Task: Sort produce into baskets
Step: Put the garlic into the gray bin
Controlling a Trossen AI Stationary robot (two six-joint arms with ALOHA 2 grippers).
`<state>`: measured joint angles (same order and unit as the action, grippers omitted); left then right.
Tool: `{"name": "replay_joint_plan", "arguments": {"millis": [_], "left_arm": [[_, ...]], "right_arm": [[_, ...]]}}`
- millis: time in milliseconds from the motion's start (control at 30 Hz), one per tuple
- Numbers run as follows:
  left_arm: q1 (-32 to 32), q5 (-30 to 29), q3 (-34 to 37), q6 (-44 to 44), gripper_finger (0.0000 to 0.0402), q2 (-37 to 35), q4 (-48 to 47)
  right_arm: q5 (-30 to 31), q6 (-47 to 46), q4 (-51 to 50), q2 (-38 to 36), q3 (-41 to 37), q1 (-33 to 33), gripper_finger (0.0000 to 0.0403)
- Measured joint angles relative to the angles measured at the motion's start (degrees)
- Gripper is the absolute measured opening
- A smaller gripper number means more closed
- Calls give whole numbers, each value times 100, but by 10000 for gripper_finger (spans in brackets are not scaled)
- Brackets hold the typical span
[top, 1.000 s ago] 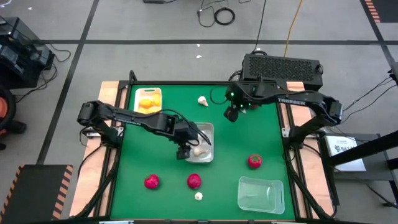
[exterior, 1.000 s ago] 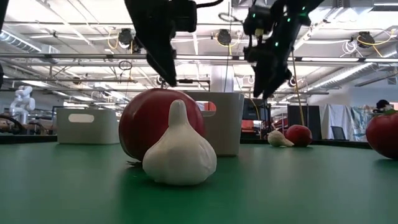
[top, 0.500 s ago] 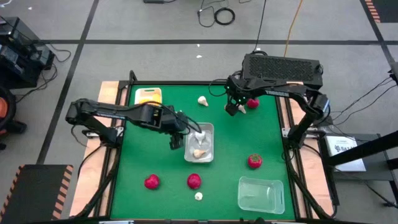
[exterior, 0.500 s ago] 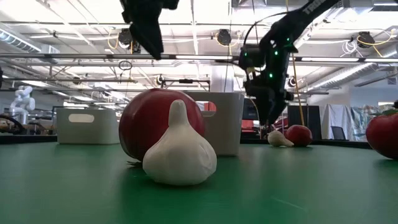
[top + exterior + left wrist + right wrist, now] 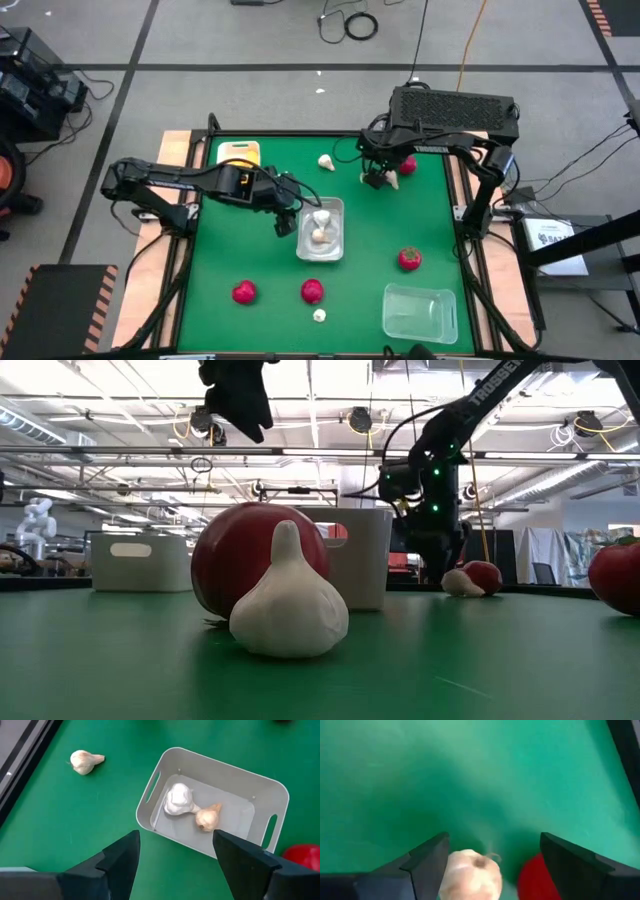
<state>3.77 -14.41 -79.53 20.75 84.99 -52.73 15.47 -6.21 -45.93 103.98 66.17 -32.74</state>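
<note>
The right claw (image 5: 374, 180) hangs low over the far side of the green table (image 5: 370, 250), fingers spread and holding nothing. In its wrist view a garlic bulb (image 5: 470, 875) sits on the cloth between the two dark fingers (image 5: 425, 862), with a round red vegetable just beside it. From above, that red vegetable lies near the table's far right corner, next to the claw.

The left claw (image 5: 284, 222) is raised above the table beside the white basket (image 5: 338, 210), also spread wide and empty. Its wrist view looks down into the basket (image 5: 272, 790), which holds two garlic bulbs (image 5: 180, 800) touching each other (one whiter, one more tan).

Another garlic bulb (image 5: 326, 161) lies loose on the far side of the table, between the white basket and the back edge. Another white basket (image 5: 238, 153) at the far left corner holds lemons, mostly hidden from above by the left arm. A clear basket (image 5: 420, 312) stands at the near right.

Three more round red vegetables lie loose: one (image 5: 409, 259) on the right above the clear basket, and two (image 5: 244, 292) along the near side. A small garlic bulb (image 5: 319, 315) rests at the near edge; in the low view this bulb (image 5: 288, 605) stands right in front of a round red vegetable, touching or nearly so
</note>
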Motion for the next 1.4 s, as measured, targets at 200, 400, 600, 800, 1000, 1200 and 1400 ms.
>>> {"name": "replay_joint_plan", "arguments": {"millis": [200, 400, 600, 800, 1000, 1200, 1400], "left_arm": [[0, 2, 0, 147, 258, 0, -28], [11, 2, 0, 145, 258, 0, -28], [11, 2, 0, 142, 258, 0, -28], [11, 2, 0, 140, 258, 0, -31], [11, 15, 0, 136, 258, 0, -35], [11, 24, 0, 71, 258, 0, -37], [11, 57, 0, -30, 258, 0, -33]], "right_arm": [[-89, -40, -537, -3, -2, -4, 302], [-85, -146, -660, -9, -2, 63, 302], [-102, -426, -1061, -9, -2, 65, 302], [-476, -473, -1097, -11, -3, 76, 302], [-508, -536, -1034, -15, -223, 76, 299], [-503, -625, -822, -15, -343, 76, 261], [-504, -626, -732, -15, -319, 76, 202]]}}
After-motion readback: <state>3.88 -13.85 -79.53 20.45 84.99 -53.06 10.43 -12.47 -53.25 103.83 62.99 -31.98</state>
